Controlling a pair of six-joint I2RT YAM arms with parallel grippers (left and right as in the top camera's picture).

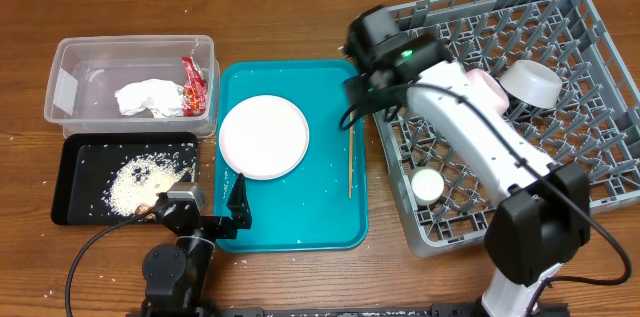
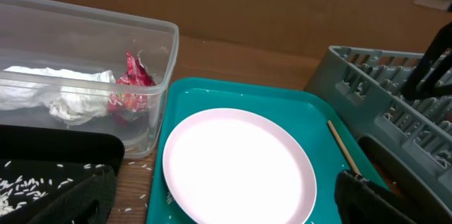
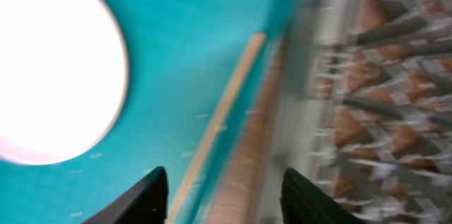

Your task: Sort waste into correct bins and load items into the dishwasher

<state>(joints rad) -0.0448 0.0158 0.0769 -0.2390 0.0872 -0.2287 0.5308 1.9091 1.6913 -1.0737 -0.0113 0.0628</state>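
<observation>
A pale plate lies on the teal tray, with one wooden chopstick near the tray's right edge. My left gripper is open and empty at the tray's front left corner; the plate lies just ahead of its fingers. My right gripper is open and empty above the tray's right edge, over the chopstick in its blurred view. A grey-white bowl, a pink bowl partly hidden by the arm, and a white cup sit in the grey rack.
The clear tub at the back left holds the white napkin and the red wrapper. The black tray in front of it holds rice crumbs. A few crumbs lie scattered on the teal tray and the table.
</observation>
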